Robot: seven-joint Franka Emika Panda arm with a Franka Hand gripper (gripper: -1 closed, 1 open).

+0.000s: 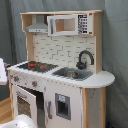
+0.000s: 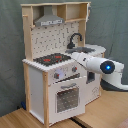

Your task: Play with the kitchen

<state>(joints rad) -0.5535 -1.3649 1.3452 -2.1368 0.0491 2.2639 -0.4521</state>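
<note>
The kitchen is a white and light-wood toy with a black-red stovetop, a black faucet, a sink, a grey hood and a tile-patterned back. Its windowed oven door hangs slightly ajar. In the second exterior view my white arm with a blue light reaches in from the right. The gripper sits by the stovetop's front right corner, above the knobs. Only a white part shows at the first exterior view's bottom edge.
A grey curtain hangs behind the kitchen. The kitchen stands on a wooden floor. A white microwave-like box is set in the upper shelf. A white shape pokes in at the first exterior view's left edge.
</note>
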